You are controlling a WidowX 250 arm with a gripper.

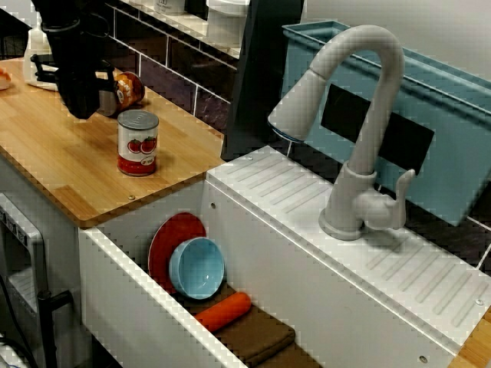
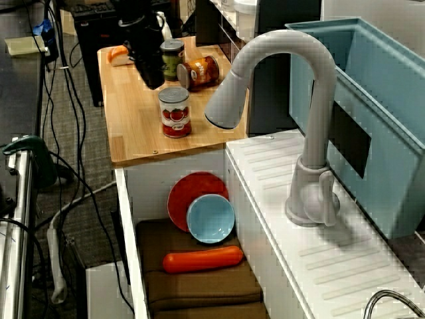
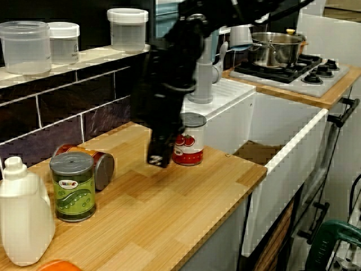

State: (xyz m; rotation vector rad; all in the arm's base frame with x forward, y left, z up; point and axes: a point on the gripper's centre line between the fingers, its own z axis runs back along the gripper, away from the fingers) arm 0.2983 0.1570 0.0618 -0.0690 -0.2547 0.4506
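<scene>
Largest before us is the pale, grained wooden counter (image 1: 61, 169), flat and smooth, butting against a glossy white sink (image 1: 130, 299) with a ribbed drainboard. From it rises a matte grey faucet (image 1: 360, 115), arched like a hook, with a teal plastic crate (image 1: 453, 130) behind. Over the counter the black arm (image 1: 73, 46) reaches down steeply. Its gripper (image 3: 158, 157) hangs just above the wood, and the jaws are together, though the tip is dark and blurred. Just beside it, toward the sink, stands the tomato can (image 3: 192, 144), an upright metal cylinder with a red label. In the view across the counter the gripper overlaps the can's edge. Near it on the other side are a can on its side (image 2: 199, 71) and an upright green can (image 3: 72, 186). In the sink a brown cloth (image 2: 199, 286) carries a red plate (image 2: 192, 193), a light blue bowl (image 2: 210, 218) leaning on it, and an orange carrot (image 2: 202, 259).
</scene>
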